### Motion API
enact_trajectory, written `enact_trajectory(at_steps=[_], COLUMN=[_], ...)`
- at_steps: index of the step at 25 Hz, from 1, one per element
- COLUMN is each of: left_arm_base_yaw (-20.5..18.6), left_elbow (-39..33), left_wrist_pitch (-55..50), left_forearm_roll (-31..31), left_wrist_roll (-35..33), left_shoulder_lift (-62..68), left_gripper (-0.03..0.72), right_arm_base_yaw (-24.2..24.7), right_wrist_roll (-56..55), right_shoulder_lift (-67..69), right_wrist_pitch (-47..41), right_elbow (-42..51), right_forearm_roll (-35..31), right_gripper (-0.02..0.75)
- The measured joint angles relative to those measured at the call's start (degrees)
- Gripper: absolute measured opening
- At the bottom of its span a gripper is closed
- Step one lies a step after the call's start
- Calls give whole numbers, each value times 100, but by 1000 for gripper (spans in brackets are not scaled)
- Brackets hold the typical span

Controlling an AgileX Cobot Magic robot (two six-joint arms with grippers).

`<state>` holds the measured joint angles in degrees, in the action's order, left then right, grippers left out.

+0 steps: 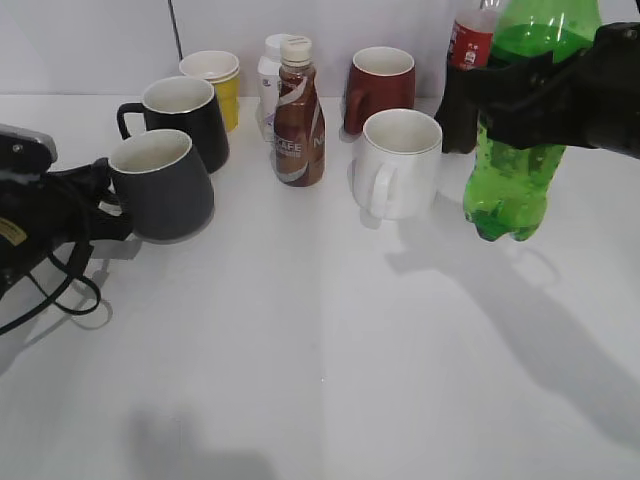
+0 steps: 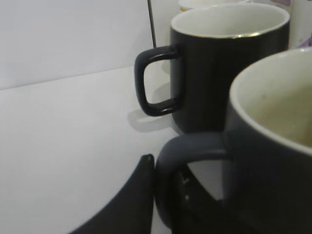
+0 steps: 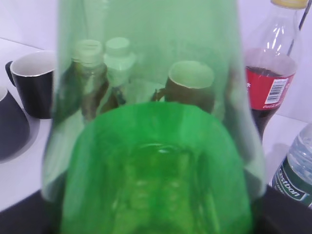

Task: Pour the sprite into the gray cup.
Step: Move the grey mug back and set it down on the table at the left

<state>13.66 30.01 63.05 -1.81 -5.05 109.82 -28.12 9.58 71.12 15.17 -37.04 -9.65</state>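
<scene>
Our right gripper [image 1: 520,95] clamps the sprite [image 1: 515,150] aloft, well right of the gray cup [image 1: 160,185], whose handle our left gripper [image 1: 95,205] pinches; crossing could topple the white mug [image 1: 400,160].

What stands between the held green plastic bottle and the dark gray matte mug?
In the exterior view, the white mug stands between the green bottle and the gray mug, the brown coffee bottle slightly behind.

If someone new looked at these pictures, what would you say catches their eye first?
The bright green sprite, held off the table at the right by the right gripper clamped round its middle. Next the gray cup at the left, with the left gripper at its handle. Between them stands a cluster of mugs around a brown coffee bottle.
</scene>
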Motion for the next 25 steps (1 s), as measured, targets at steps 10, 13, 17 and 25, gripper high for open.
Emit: enact_trajectory(at_steps=[10, 13, 17, 25], left_arm_base_yaw=[-6, -6, -6, -6], left_elbow=[-296, -395, -660, -1333], left_wrist_pitch=[444, 452, 458, 360], left_forearm_roll=[310, 310, 315, 315], left_wrist_roll=[46, 46, 46, 58], left_shoulder_lift=[-18, -70, -212, -997], left_gripper=[188, 226, 257, 264], right_arm_base_yaw=[0, 0, 12, 797], right_wrist_roll=[-6, -6, -12, -37], right_shoulder_lift=[0, 0, 0, 724], right_wrist_pitch=[0, 5, 108, 1177], right_elbow=[0, 0, 0, 30], right_forearm_roll=[0, 0, 0, -23], right_gripper=[430, 430, 430, 430])
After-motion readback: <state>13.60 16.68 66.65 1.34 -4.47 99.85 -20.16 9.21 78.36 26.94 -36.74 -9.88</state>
